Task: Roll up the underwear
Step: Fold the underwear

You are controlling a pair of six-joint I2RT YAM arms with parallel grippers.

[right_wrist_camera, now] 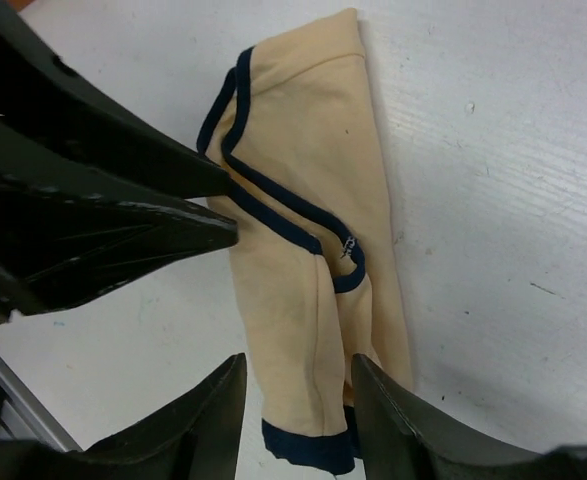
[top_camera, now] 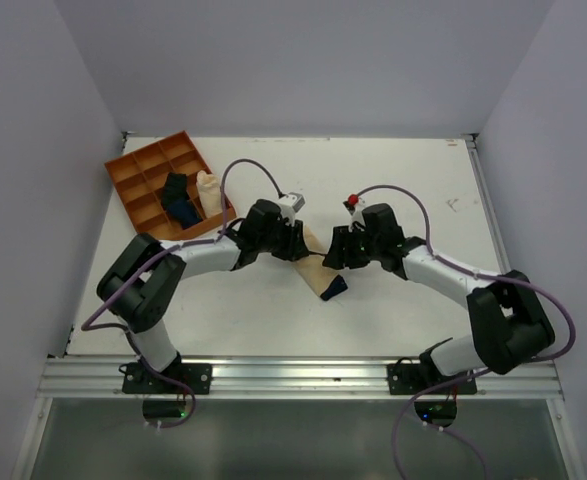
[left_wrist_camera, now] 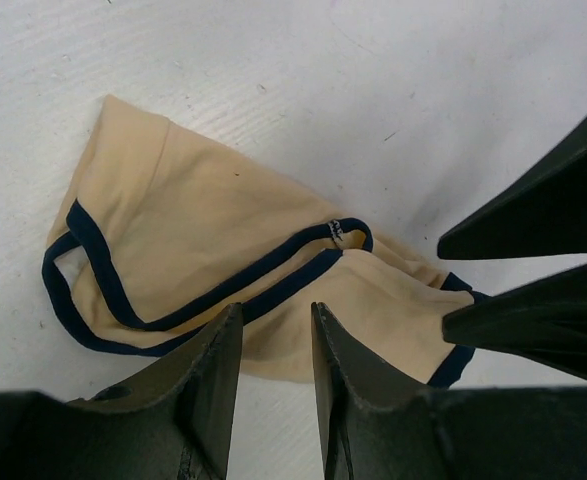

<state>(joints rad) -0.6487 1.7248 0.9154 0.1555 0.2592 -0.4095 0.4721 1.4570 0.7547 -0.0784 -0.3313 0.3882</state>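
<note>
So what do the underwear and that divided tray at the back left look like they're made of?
Underwear: soft knit fabric, likely cotton, matte tan with dark navy binding; it folds and creases limply.
Tray: rigid, orange-brown, with thin even walls; probably plastic, though it is too small to be sure.

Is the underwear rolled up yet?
No, the underwear lies flat on the table, only folded over, with its dark edge band in open loops rather than wound into a roll.

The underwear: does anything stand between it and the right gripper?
Nothing visible does. The right gripper is right at the underwear, with cloth showing between its fingers. The left gripper reaches the cloth's edge from the side, not in between.
</note>
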